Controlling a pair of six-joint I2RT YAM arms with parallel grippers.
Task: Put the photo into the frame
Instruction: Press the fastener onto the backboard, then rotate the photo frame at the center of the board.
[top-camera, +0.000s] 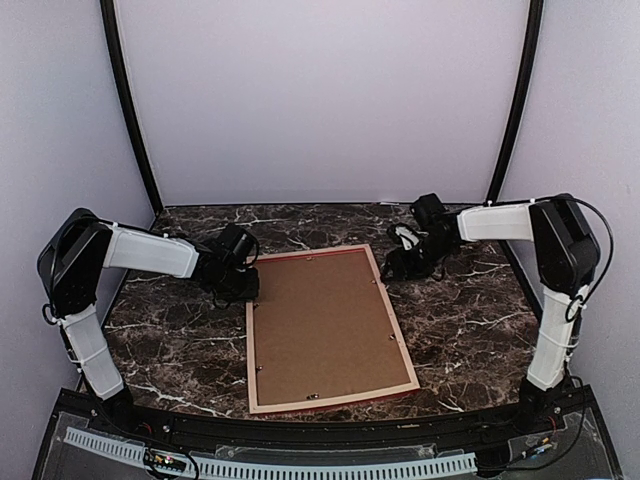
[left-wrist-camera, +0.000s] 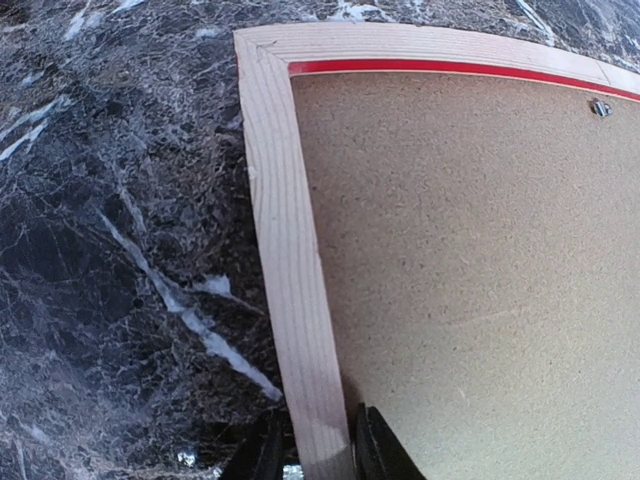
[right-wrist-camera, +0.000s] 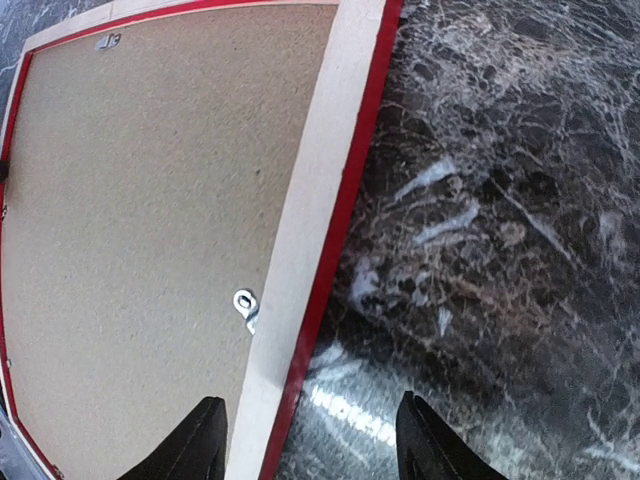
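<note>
On table (top-camera: 470, 330): frame (left-wrist-camera: 300, 250) face-down, pale back | left jaws straddle it | right jaws open

One frame (top-camera: 250, 340) is counted, with one backing board (top-camera: 325, 325) set in it. Two pincers are counted: the left pincer (left-wrist-camera: 320, 442) astride one rail, the right pincer (right-wrist-camera: 310, 432) astride the opposite rail.

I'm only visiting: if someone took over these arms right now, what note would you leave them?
Left gripper: fingers straddle the left rail of the frame at its far corner; gripping or not, unclear.
Right gripper: open over the right rail, holding nothing.
The frame lies back-up on the table, backing board set in it; photo not visible.
Done: backing in place. Left: confirm the photo is underneath, then pull both arms clear.
</note>
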